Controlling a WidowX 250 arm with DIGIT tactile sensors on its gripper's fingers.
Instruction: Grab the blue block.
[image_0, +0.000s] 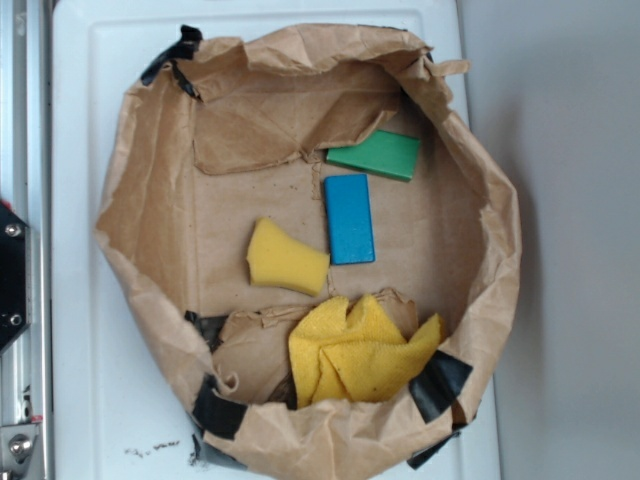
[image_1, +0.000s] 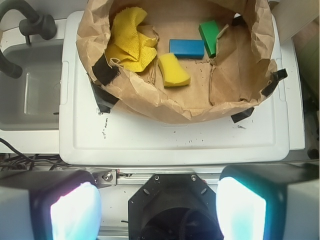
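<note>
My gripper (image_1: 159, 207) hangs wide, far back. The block (image_0: 349, 218) looks stiff, light, slick — I'd pinch its long sides.

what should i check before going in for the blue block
1. Blue block in view, lying flat on the bag floor: ok.
2. Top of the block uncovered: ok.
3. Clearance at its long sides: sponge sits close on one side, no gap at its corner in the exterior view: ok, but tight.
4. Green block near one short end; touching or not: cannot tell.
5. Gripper open, nothing between the fingers: ok.
6. Gripper above the block: not ok, it is back outside the paper bag, whose raised wall lies between them.
</note>
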